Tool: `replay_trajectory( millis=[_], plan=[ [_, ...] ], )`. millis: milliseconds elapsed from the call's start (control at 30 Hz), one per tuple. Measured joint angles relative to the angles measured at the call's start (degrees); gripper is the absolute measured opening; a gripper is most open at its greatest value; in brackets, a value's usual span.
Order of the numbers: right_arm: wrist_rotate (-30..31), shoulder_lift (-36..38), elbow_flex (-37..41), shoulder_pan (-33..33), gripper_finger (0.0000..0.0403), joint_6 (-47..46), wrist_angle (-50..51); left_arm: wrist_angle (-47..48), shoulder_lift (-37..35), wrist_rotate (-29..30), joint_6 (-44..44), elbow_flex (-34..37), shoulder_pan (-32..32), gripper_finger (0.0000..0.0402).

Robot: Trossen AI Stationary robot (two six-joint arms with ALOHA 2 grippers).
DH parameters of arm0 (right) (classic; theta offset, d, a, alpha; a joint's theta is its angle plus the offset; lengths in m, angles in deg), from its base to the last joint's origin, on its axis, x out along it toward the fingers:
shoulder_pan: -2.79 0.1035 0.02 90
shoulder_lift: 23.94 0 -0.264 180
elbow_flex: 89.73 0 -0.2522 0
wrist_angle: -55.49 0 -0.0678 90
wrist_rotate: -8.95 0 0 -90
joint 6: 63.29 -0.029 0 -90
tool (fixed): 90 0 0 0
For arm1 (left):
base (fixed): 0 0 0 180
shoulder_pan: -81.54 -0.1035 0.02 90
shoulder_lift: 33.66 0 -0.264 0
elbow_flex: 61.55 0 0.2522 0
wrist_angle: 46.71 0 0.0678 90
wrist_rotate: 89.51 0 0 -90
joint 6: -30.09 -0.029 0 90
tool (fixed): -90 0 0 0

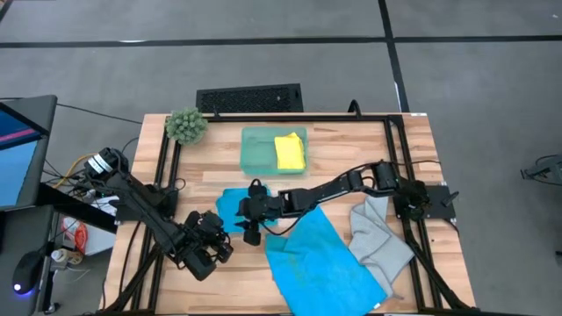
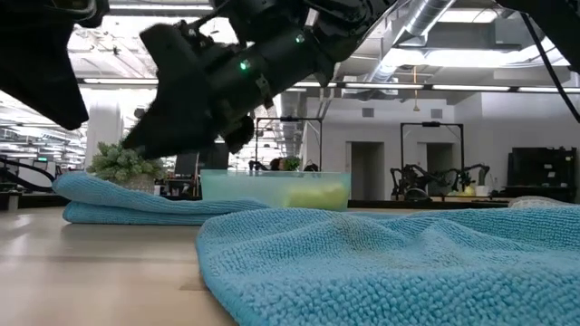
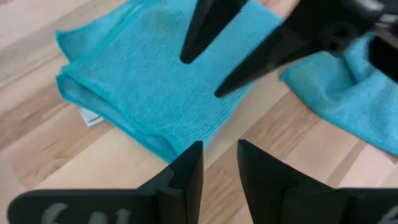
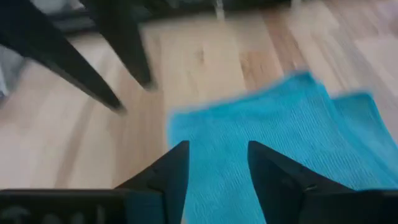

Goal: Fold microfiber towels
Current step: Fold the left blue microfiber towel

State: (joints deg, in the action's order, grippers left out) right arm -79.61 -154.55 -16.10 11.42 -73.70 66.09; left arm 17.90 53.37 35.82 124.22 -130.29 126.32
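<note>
Microfiber towels on table, one folded, both end effectors empty.
Right end effector [image 1: 248,230] hovered released above folded blue towel [image 1: 235,203] at centre; left end effector [image 1: 207,248] sat nearby, fingers parted, empty. Spread blue towel [image 1: 320,259] lay near, grey towel [image 1: 379,237] right, yellow towel [image 1: 290,152] in far teal tray [image 1: 257,151].
</note>
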Motion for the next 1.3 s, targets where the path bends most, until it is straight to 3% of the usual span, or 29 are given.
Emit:
replay_trajectory(
  millis=[167,300,367,600,767,1067,1300],
  plan=[
    [0.22,1.8,0.1,-0.03,0.0198,1.17,10.17,2.4,3.48,5.25,17.79,0.0,5.07,0.0091],
    [0.33,3.53,0.06,0.0,0.0195,1.44,16.66,13.75,5.91,9.93,39.3,0.0,7.79,0.0091],
    [0.35,4.96,0.27,-0.15,0.0194,1.45,20.22,19.27,6.09,9.82,43.96,0.21,7.35,0.0094],
    [0.44,12.0,0.12,-0.11,0.0198,1.42,31.66,20.44,2.89,8.2,40.09,4.26,-0.35,0.0146],
    [1.28,17.77,0.1,1.33,0.0197,0.98,41.93,7.46,-1.73,3.32,35.39,12.03,-3.54,0.0194],
    [14.76,26.0,0.12,7.0,0.0194,-0.62,57.85,-9.43,-12.43,9.2,36.3,26.07,-4.95,0.0208],
    [21.57,29.51,0.16,12.08,0.0188,-4.85,64.42,-19.4,-12.92,8.99,29.84,30.0,-8.94,0.0208]
  ],
)
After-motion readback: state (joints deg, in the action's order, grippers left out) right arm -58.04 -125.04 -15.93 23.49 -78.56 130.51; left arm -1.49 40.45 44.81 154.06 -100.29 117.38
